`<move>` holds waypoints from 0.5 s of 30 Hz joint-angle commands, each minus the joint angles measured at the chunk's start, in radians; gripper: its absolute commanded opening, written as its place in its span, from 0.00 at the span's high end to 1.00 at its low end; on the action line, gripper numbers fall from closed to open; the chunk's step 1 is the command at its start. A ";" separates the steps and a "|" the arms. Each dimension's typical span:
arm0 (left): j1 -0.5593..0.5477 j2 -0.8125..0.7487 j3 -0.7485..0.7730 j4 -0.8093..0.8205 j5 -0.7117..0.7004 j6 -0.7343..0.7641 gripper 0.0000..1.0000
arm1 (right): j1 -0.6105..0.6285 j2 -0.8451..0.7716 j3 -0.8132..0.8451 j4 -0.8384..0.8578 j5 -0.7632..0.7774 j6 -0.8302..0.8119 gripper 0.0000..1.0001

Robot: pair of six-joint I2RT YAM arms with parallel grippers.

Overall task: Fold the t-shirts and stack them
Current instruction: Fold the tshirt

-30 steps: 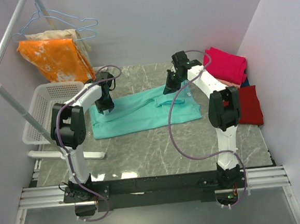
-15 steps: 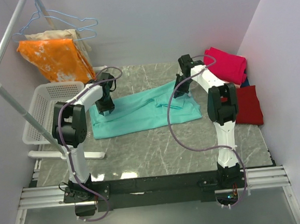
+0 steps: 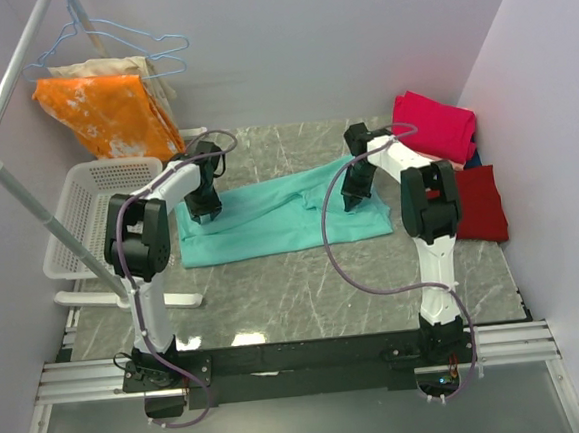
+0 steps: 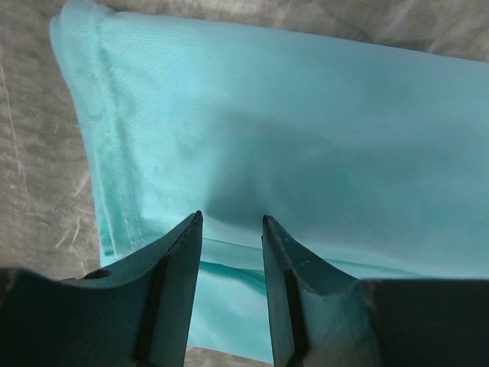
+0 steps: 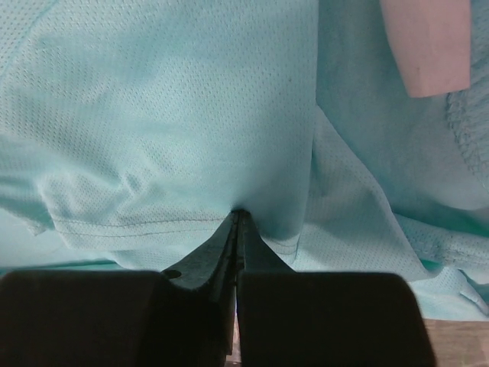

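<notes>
Fold in progress: a teal t-shirt [image 3: 270,220] lies spread mid-frame on the bench [image 3: 305,285], apparently only partly folded. The right claw [image 5: 238,218] is resting shut and empty on the cloth near its hem, and the left claw [image 4: 229,229] stands parted over the opposite edge. A pink shirt [image 3: 438,123] and a dark red shirt [image 3: 481,201] lie at right, with stacking still to do.

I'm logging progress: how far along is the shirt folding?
Done: a pink shirt and a dark red shirt lie folded at the right edge. In hand: the teal shirt lies spread out, the right gripper resting shut and empty on the cloth near its hem, the left gripper open over its other end. Left: finish folding it and stack it.
</notes>
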 commanded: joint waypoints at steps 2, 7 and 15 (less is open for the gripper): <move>-0.004 0.026 0.043 -0.030 -0.036 -0.021 0.57 | -0.019 -0.009 -0.061 -0.094 0.168 -0.011 1.00; -0.004 0.016 0.033 -0.020 -0.027 -0.014 0.57 | -0.028 -0.060 -0.072 -0.091 0.245 -0.015 1.00; -0.005 0.019 0.056 -0.010 -0.011 -0.001 0.57 | 0.065 -0.167 0.006 0.009 0.074 -0.043 0.84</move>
